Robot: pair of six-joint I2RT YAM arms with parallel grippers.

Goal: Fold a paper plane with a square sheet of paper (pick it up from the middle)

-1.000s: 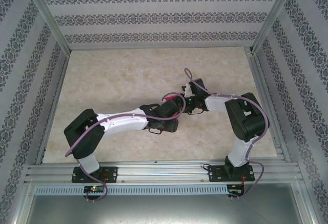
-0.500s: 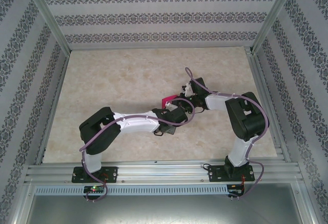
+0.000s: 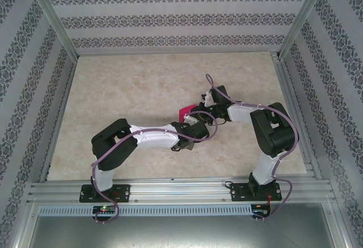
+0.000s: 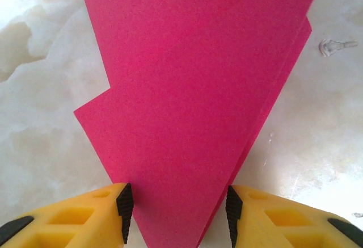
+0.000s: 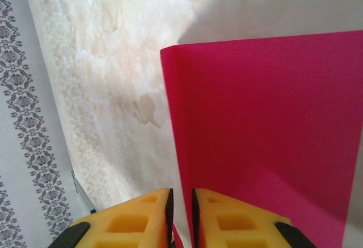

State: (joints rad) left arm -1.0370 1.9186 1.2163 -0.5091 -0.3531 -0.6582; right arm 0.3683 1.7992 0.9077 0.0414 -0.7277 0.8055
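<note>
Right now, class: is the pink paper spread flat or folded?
Folded. The pink paper shows stacked layers with a stepped edge, and a crease by the right claw.

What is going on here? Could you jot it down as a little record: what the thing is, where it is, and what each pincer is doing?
object: folded pink paper, several layers, tapering to a narrow end
place: between the two arms, near the middle of the marbled table
left pincer: jaws apart, the paper's narrow end between them; whether it grips is unclear
right pincer: closed on one edge of the paper
fold stage: partly folded, not yet a finished plane
</note>
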